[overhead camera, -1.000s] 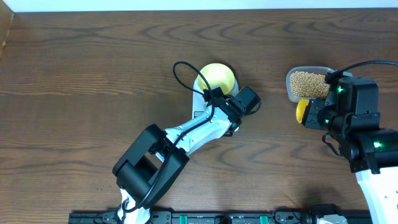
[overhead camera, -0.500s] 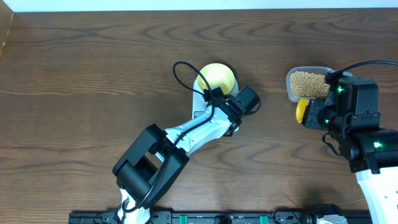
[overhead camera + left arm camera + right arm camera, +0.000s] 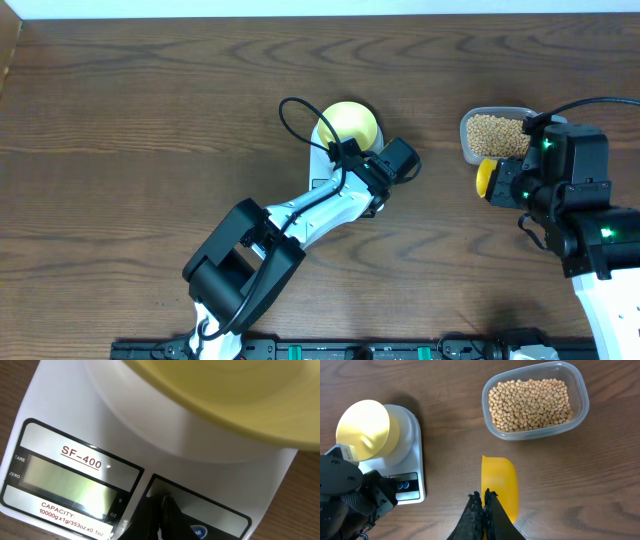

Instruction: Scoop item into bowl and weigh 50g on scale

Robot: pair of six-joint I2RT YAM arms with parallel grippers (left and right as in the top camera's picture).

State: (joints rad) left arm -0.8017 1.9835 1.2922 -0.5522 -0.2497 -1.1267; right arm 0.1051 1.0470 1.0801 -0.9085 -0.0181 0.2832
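The pale-yellow bowl (image 3: 350, 122) (image 3: 225, 395) (image 3: 365, 427) stands empty on the round platform of the white scale (image 3: 318, 150) (image 3: 60, 410) (image 3: 412, 455). My left gripper (image 3: 358, 178) (image 3: 162, 505) is shut, holding nothing, with its tips down on the scale's button panel beside the grey display (image 3: 70, 477). The beans (image 3: 497, 135) (image 3: 530, 402) fill a clear tub (image 3: 580, 405). My right gripper (image 3: 498, 186) (image 3: 483, 497) is shut on the handle end of a yellow scoop (image 3: 485, 176) (image 3: 499, 480). The scoop is empty and hangs just short of the tub.
A blue button (image 3: 197, 531) shows at the lower edge of the scale's panel, right of my left fingertips. The left arm (image 3: 300, 215) crosses the table from the front edge up to the scale. Bare wood lies between scale and tub.
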